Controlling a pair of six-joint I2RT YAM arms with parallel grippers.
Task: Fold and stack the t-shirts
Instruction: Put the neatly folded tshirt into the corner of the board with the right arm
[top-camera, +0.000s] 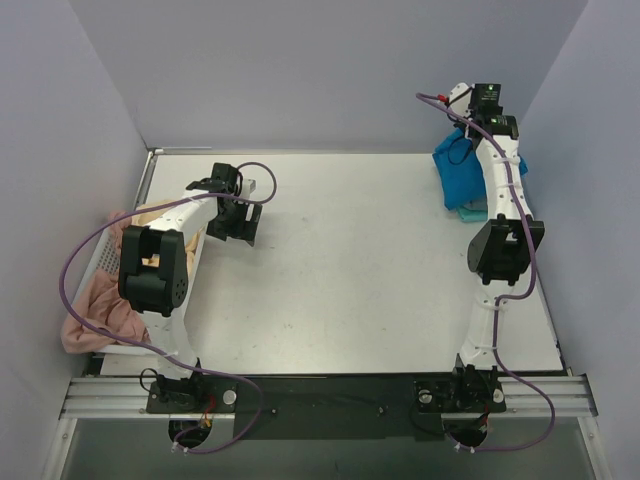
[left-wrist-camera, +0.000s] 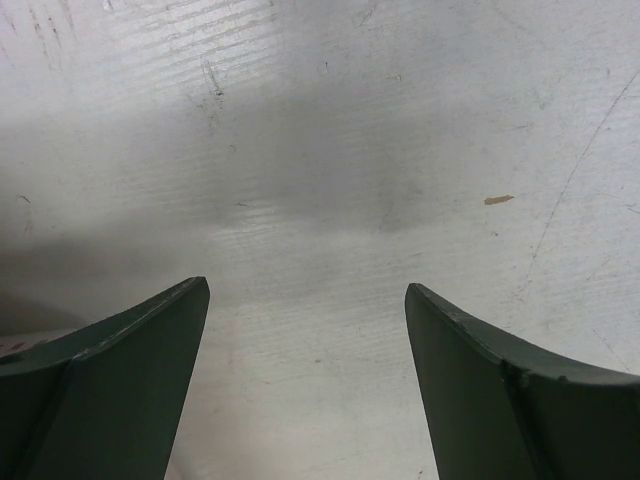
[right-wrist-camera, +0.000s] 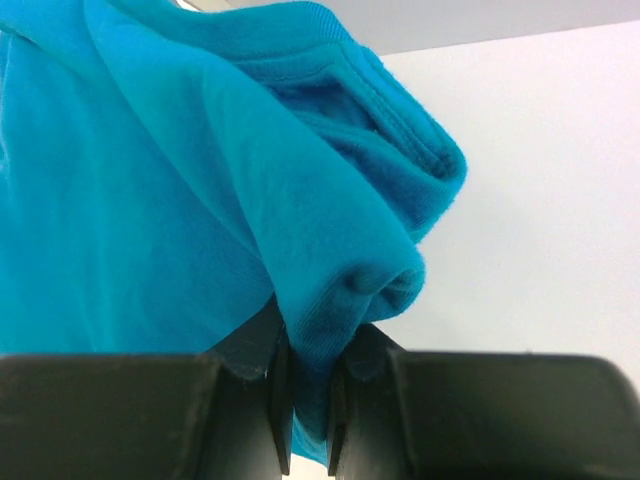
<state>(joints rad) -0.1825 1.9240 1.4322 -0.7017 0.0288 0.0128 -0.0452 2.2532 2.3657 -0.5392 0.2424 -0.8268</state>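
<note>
The right fingers (right-wrist-camera: 262, 390) are clenched on a fold of the bright blue t-shirt (right-wrist-camera: 150, 180) at the far right of the bench (top-camera: 350, 260); the left fingers (left-wrist-camera: 130, 380) hang released, far left. Soft, light and floppy, it wants pinching at a hem, possibly what's caught now.

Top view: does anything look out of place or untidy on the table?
Yes. The pink t-shirt lies crumpled at the left edge of the table. The blue t-shirt is bunched at the far right corner, pinched by the right gripper.
</note>
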